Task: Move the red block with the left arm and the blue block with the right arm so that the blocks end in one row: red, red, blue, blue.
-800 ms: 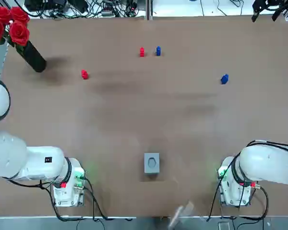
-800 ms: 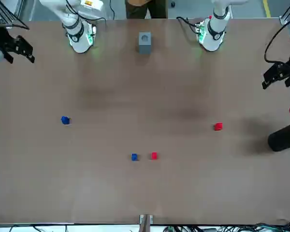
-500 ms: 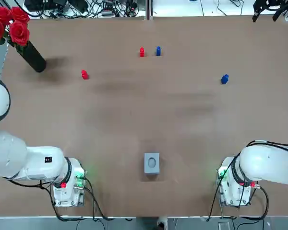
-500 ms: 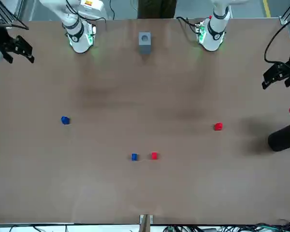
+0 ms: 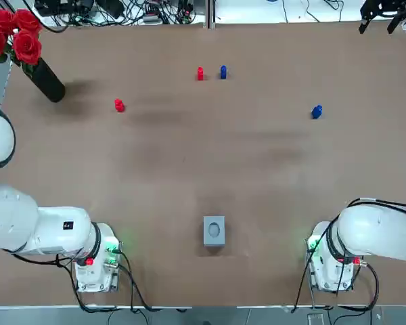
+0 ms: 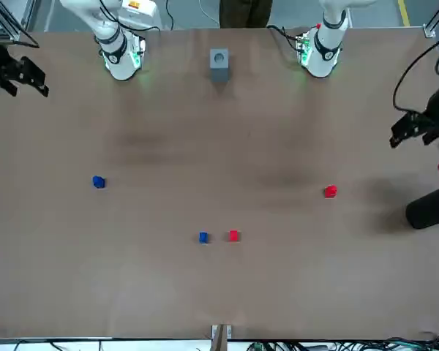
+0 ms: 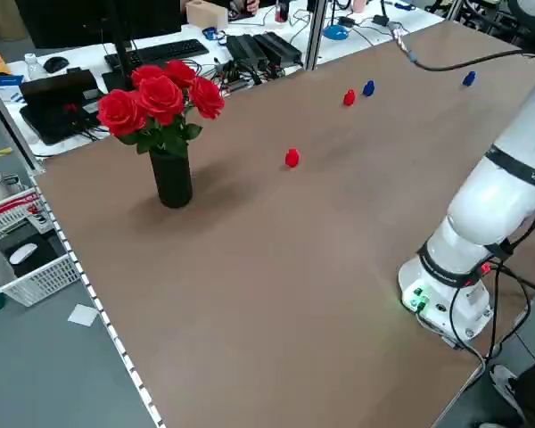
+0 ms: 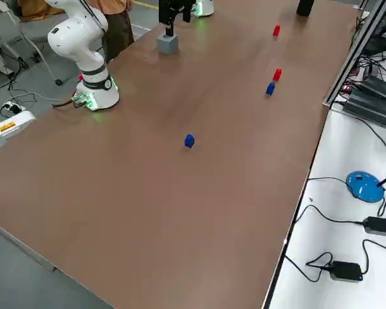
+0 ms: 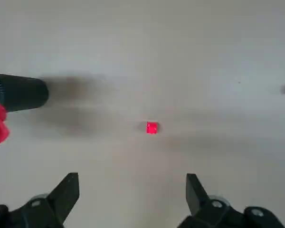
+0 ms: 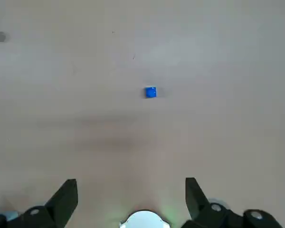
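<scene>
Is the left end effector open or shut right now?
Open. In the left wrist view the left end effector holds nothing, its jaws wide apart; the small red block lies untouched beyond them.

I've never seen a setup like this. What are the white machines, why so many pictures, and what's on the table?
The white machines are two robot arms at a brown table: left arm and right arm. One picture looks straight down, one faces the robot, two look in from the sides, and two come from wrist cameras, each watching its own claw. The left claw and right claw are open and hold nothing. On the table lie four small blocks: a middle red block beside a middle blue block, a loose red block and a loose blue block farther out. A black vase of roses and a grey box stand there too.
</scene>
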Robot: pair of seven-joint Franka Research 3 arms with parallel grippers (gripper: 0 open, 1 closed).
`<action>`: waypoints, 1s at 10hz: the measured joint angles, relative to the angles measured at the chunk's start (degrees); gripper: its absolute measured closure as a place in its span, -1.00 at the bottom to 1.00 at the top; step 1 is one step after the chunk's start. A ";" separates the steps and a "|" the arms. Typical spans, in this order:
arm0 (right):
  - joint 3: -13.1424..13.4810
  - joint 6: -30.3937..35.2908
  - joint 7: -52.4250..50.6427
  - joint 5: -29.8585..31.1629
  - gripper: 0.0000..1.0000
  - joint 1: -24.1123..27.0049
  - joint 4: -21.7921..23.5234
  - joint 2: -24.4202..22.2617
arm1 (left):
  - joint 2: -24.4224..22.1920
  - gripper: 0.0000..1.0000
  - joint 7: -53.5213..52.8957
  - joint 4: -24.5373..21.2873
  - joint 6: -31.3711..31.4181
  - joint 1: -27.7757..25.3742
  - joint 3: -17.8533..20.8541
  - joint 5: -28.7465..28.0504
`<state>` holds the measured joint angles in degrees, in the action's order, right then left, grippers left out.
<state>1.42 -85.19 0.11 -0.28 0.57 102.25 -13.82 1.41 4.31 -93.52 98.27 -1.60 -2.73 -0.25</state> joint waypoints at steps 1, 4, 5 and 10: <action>0.10 -1.35 0.00 0.00 -1.00 0.00 1.05 -0.03 | 0.86 -0.94 -0.04 -2.56 3.46 -0.55 0.07 0.00; 0.20 -16.88 0.00 0.00 -1.00 0.00 13.55 0.01 | 6.24 -0.92 -0.22 -6.26 10.23 -0.87 0.01 0.01; 0.42 -23.11 0.00 0.00 -1.00 0.00 18.65 0.11 | 8.59 -0.92 -0.22 -7.39 13.30 -0.73 -0.12 0.01; 1.33 -42.39 0.08 -0.07 -1.00 0.21 28.87 8.37 | 14.69 -0.91 0.52 -20.00 30.00 0.51 -1.74 0.01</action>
<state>2.75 -127.58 0.19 -0.35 0.77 131.13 -5.45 16.11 4.83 -113.52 128.27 -1.09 -4.47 -0.23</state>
